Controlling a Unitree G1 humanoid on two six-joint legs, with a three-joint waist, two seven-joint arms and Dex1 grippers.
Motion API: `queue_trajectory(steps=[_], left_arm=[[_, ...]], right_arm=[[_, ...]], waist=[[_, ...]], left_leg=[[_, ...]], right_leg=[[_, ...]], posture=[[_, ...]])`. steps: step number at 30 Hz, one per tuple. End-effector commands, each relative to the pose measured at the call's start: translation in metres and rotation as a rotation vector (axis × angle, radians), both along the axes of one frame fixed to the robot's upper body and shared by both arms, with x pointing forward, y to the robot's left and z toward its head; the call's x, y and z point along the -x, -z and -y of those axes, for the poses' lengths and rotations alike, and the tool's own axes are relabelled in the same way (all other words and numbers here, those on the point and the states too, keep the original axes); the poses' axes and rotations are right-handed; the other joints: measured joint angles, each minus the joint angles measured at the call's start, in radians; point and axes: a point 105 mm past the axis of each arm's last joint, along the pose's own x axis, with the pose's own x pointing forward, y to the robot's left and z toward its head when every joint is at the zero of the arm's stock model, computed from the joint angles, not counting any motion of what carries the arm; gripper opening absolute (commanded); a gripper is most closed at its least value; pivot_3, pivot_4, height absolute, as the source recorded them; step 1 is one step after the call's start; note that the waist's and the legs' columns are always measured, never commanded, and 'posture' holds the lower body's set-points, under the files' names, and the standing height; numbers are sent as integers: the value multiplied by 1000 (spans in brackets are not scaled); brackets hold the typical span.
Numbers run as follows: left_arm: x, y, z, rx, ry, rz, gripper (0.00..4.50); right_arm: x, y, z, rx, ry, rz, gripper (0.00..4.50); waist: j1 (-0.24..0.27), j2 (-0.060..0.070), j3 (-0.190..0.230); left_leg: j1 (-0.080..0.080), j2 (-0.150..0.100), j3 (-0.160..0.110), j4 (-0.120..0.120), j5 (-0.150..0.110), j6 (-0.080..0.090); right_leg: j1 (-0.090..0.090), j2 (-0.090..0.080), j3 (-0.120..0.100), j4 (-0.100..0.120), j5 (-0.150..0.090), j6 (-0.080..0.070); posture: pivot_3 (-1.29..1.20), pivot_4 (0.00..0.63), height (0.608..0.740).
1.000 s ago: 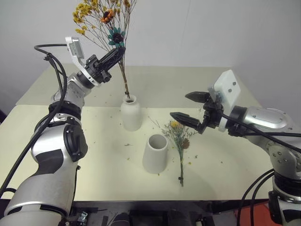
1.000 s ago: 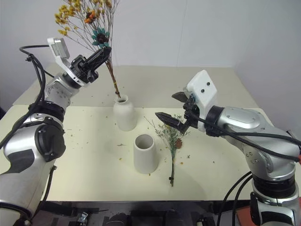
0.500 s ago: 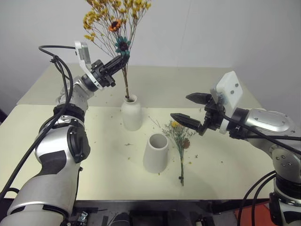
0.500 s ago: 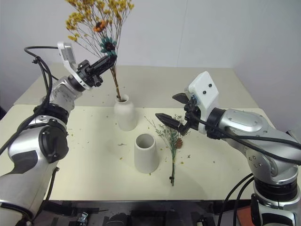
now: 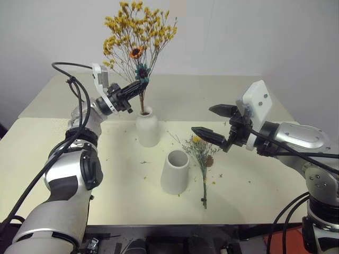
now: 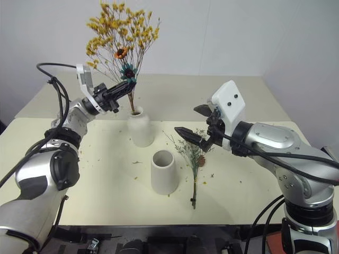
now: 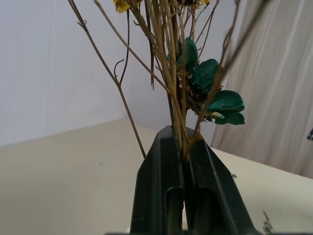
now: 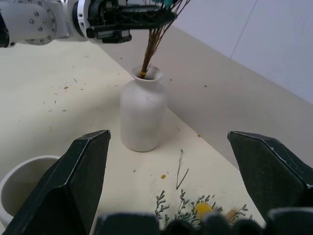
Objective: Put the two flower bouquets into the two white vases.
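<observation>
The dense yellow bouquet (image 5: 139, 38), with orange and teal blooms, stands with its stems down in the neck of the bottle-shaped white vase (image 5: 148, 128). My left gripper (image 5: 139, 89) is shut on those stems just above the vase mouth; the left wrist view shows the fingers (image 7: 159, 196) clamped on them. The sparse grey-green sprig bouquet (image 5: 202, 154) lies flat on the table, right of the wide-mouthed white vase (image 5: 175, 172), which stands empty. My right gripper (image 5: 213, 121) hovers open above the sprig's top end, holding nothing.
The cream table (image 5: 106, 180) is sprinkled with small dried flower bits around the vases. A second tabletop (image 5: 212, 92) runs behind, against a white wall. Black cables loop off my left arm.
My left gripper has lowered with the yellow bouquet, whose stems have gone deeper into the bottle vase and now stand more upright. The right gripper has stayed still.
</observation>
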Motion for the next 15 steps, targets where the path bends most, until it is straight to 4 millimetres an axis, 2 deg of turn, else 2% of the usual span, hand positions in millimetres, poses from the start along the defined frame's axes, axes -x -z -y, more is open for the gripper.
queue_trajectory(steps=[1, 8, 9, 10, 14, 15], left_arm=[[1, -6, -3, -9, -23, 57, 51], [0, 1, -3, -19, -42, 67, 51], [1, 1, -2, -18, -38, 68, 525], [1, 1, -2, -16, -32, 70, 709], [2, -4, -1, 5, -30, 90, 1952], [3, -7, -2, 14, -23, 95, 1952]], right_arm=[[2, -10, -1, -16, -1, 45, 4500], [-3, -10, -2, -20, 5, 38, 4500], [-3, -10, -2, -20, 6, 37, 4500], [-3, -10, -2, -20, 6, 37, 4500], [-4, -10, -1, -19, 10, 35, 4500], [-4, -10, -1, -18, 11, 35, 4500]], waist=[[1, 0, 0], [2, 0, 0], [2, 0, 0], [2, 0, 0], [3, 0, 0], [3, 0, 0]], left_leg=[[0, 0, 0, 0, 0, 0], [0, 0, 0, 1, 0, 0], [0, 0, 0, 1, 0, 0], [0, 0, 0, 1, 0, 0], [-1, 0, 0, 1, 0, 0], [-1, 0, 0, 1, 0, 0]], right_leg=[[0, 0, 0, 0, 0, 0], [0, 0, 0, 0, 0, 0], [0, 0, 0, 0, 0, 0], [0, 0, 0, 0, 0, 0], [0, 0, 0, 0, 0, 0], [0, 0, 0, 0, 0, 1]], posture=[[0, 150, 740], [0, 150, 740], [0, 150, 740], [0, 150, 740], [0, 150, 740], [0, 150, 740]])
